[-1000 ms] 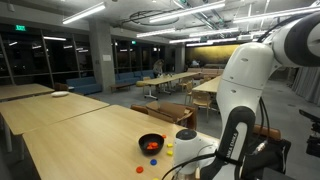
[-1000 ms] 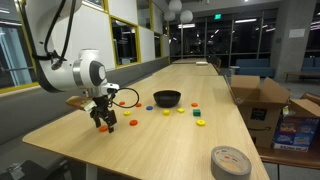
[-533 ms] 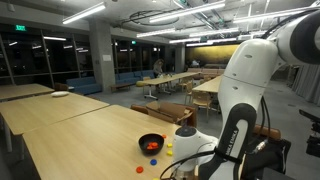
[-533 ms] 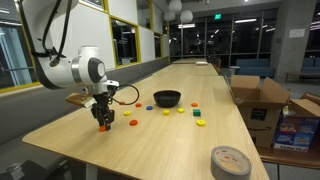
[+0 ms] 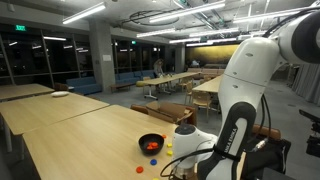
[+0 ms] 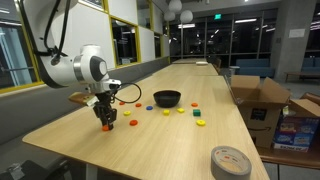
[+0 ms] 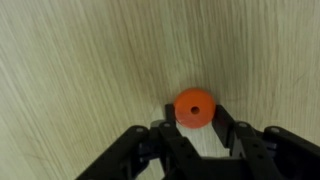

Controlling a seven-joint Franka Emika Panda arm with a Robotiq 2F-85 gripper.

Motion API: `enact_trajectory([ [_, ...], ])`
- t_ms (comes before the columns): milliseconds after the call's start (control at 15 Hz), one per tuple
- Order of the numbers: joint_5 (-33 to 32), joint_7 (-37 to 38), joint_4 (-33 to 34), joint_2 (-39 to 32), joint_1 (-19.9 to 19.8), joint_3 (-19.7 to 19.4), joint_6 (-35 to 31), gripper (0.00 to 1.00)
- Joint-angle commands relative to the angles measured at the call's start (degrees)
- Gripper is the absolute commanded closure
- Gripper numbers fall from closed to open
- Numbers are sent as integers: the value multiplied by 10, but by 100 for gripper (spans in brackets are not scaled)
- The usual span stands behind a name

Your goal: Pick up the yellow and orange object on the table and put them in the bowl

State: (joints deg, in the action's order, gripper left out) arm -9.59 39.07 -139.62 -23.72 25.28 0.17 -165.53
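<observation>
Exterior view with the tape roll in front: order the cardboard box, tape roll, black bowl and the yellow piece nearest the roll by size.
1. cardboard box
2. tape roll
3. black bowl
4. yellow piece
The roll sits nearest the camera, so its lead over the bowl is unsure.

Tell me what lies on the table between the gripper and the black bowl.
In an exterior view, an orange piece beside the gripper and several coloured pieces nearer the bowl.

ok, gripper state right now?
Gripper: closed on the small round orange piece.
</observation>
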Motion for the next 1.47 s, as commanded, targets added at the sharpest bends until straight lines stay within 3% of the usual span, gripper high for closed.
enact_trajectory([
  [0,-5,6,12,24,25,-39,11,73],
  [800,-94,76,114,9,76,-147,-35,74],
  [1400,-138,157,248,-84,141,-273,-55,74],
])
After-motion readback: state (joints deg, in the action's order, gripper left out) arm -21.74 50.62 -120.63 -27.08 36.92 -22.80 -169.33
